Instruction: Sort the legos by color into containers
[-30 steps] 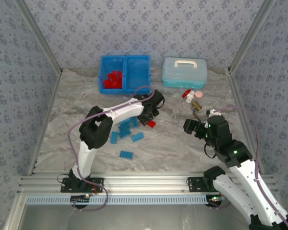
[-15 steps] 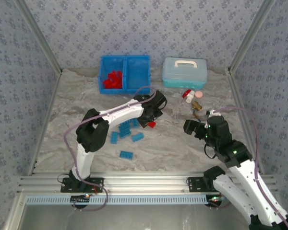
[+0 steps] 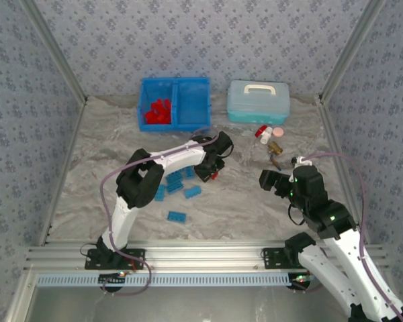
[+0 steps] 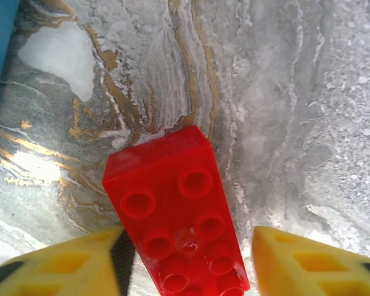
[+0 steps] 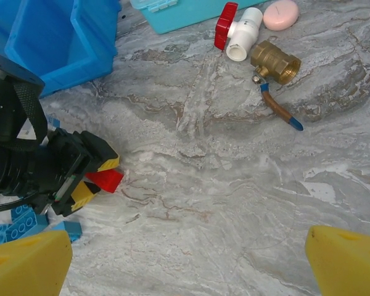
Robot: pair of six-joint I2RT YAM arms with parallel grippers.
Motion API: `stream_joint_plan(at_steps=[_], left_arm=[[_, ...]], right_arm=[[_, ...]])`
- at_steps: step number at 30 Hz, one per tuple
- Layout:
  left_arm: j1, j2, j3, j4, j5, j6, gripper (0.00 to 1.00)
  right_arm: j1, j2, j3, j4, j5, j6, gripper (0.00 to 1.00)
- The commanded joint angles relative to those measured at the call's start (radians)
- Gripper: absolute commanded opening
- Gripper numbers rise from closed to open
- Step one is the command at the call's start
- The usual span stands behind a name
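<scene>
The left gripper (image 4: 188, 262) was low over the counter (image 3: 248, 215) with its yellow fingers (image 4: 61, 265) apart on either side of a red brick (image 4: 172, 209). The brick lay flat on the marble, studs up. One finger was against its long side; a thin strip of counter showed between the brick and the other finger, so the jaws were not clamped on it.

Just to the near left of that gripper lay a loose cluster of blue bricks (image 3: 176, 181), with one more blue brick (image 3: 176, 216) apart from it, closer to the arm bases.

Farther back stood the blue bin (image 3: 175, 81). Its left compartment (image 3: 145, 94) held a pile of red bricks (image 3: 158, 112); no brick could be made out in its right compartment (image 3: 194, 104). A pale blue case (image 3: 258, 102) with a white handle sat beside the bin on the right.

The right gripper (image 5: 191, 265) hovered above bare counter at the right, its jaws wide apart and holding nothing. Beyond it lay a white valve with a red handle (image 5: 237, 32), a brass fitting (image 5: 275, 61) and a small pink object (image 5: 281, 13).
</scene>
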Motion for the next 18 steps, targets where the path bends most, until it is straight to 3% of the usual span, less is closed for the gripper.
stream_joint_plan(at_steps=[1,6,9,18], left_arm=[[0.001,0.042,0.0,-0.077,0.005,0.009,0.46],[0.004,0.015,-0.025,-0.076,-0.001,0.031,0.32],[0.009,-0.029,-0.008,-0.088,-0.03,0.068,0.3],[0.097,-0.226,0.15,-0.222,-0.275,0.376,0.28]], right_arm=[[-0.006,-0.008,0.009,-0.02,0.016,-0.007,1.0],[-0.006,-0.008,0.001,-0.011,0.015,-0.005,1.0],[-0.008,-0.007,0.005,-0.005,0.017,-0.009,1.0],[-0.007,0.007,0.01,0.019,0.021,-0.007,1.0]])
